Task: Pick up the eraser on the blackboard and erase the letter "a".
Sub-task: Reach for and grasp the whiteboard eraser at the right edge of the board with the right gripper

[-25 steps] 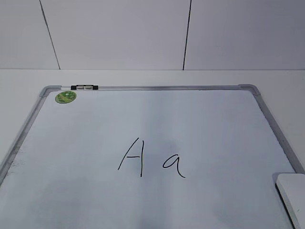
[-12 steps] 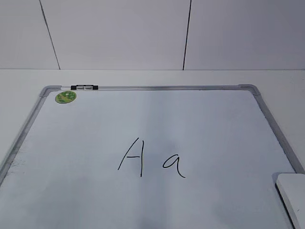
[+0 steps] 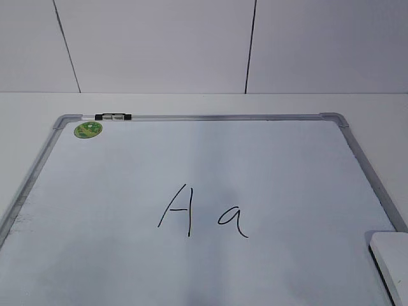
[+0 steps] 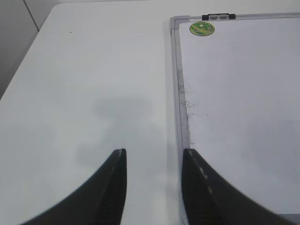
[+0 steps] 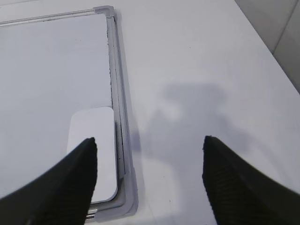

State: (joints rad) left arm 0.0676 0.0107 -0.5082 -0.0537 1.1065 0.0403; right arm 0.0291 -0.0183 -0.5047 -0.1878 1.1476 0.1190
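The blackboard (image 3: pixel 210 166) is a white board in a silver-grey frame lying flat on the table. A small handwritten "a" (image 3: pixel 232 220) sits near its middle, right of a capital "A" (image 3: pixel 177 210). The white eraser (image 3: pixel 390 258) lies at the board's near right corner; in the right wrist view it (image 5: pixel 96 140) lies against the frame. My right gripper (image 5: pixel 149 145) is open and empty above the table, its left finger over the eraser's edge. My left gripper (image 4: pixel 153 157) is open and empty above the board's left frame (image 4: pixel 180 112). Neither gripper shows in the exterior view.
A black-and-white marker (image 3: pixel 113 116) lies on the board's far frame beside a round green sticker (image 3: pixel 88 130). Bare white table (image 4: pixel 93 84) lies left of the board and also right of it (image 5: pixel 197 70). A panelled wall stands behind the table.
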